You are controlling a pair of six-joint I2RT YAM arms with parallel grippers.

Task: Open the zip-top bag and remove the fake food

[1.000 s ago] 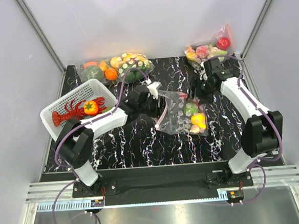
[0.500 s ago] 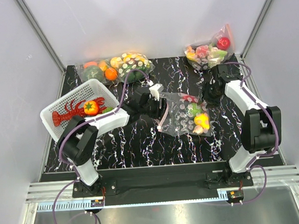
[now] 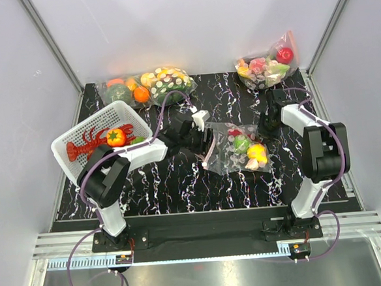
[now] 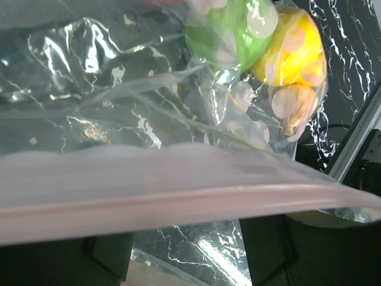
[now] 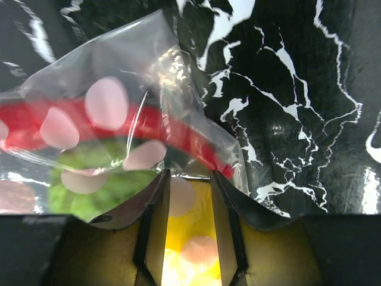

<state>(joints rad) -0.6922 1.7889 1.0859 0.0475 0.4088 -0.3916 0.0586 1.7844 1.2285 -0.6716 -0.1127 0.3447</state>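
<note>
Looking top-down: right gripper (image 3: 266,126) has shifted onto the far corner of the zip-top bag (image 3: 234,154), middle of the table (image 3: 147,179), fake food (image 3: 251,153) inside; left gripper (image 3: 199,130) is at its zip edge. Left wrist: jaws apart, zip strip (image 4: 178,196) across them. Right wrist: jaws narrowing on film, clamp unconfirmed, so no pull yet.

Black, white-veined bench (image 3: 180,183) carrying three dotted bags and a basket.
A white basket (image 3: 83,129) sits at the left edge. A bulging dotted bag (image 3: 150,85) lies along the far edge left of centre, and another dotted bag (image 3: 263,66) in the far right corner. The zip-top bag (image 3: 233,150) lies near the middle, well apart from both, its filled end down on the surface.
</note>
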